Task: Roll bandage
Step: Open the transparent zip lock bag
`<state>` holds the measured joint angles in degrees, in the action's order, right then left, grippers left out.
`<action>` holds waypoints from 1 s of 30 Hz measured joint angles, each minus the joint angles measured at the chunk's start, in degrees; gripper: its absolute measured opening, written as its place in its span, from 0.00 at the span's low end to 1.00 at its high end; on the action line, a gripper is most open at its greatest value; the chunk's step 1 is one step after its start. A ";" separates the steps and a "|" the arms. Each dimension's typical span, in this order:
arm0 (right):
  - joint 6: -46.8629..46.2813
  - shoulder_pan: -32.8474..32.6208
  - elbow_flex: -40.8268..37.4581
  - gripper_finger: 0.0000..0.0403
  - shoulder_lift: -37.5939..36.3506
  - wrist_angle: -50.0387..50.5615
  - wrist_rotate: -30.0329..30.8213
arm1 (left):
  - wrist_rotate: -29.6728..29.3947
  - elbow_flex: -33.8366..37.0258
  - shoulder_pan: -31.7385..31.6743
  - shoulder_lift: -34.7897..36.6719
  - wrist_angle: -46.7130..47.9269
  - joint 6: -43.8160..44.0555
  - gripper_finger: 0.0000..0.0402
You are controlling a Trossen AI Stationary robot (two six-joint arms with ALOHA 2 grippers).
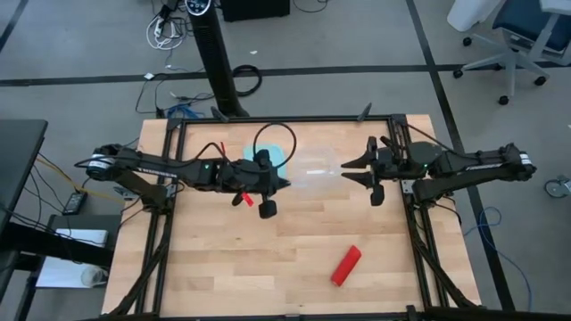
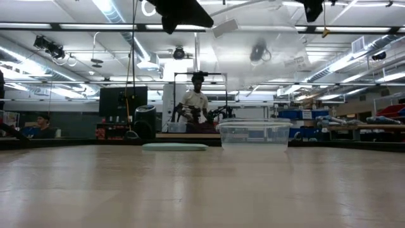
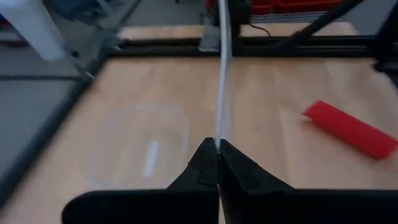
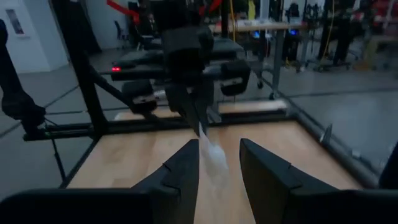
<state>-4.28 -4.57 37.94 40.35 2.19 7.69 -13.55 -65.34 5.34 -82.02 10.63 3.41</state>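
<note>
Wooden table point(image 1: 294, 241): the red bandage point(image 1: 345, 265), rolled, lies slanted, apart from both jaws. Left gripper point(image 3: 217, 163) is clenched on a clear bag point(image 1: 314, 167); right gripper point(image 4: 219, 165) is parted around its faint edge.

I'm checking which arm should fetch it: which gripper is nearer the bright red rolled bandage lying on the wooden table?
Roughly equal, the right gripper perhaps slightly nearer. The red rolled bandage lies toward the table's near edge; the left gripper, shut on a clear plastic bag, sits across from it.
</note>
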 joint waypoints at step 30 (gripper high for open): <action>-0.37 -0.25 -4.88 0.01 9.92 -7.97 -1.97 | 2.36 1.40 -0.48 -0.07 -0.08 2.60 0.02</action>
<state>-4.66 -4.82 33.06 50.27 -5.78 5.72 -11.19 -63.94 4.86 -82.08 10.55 6.01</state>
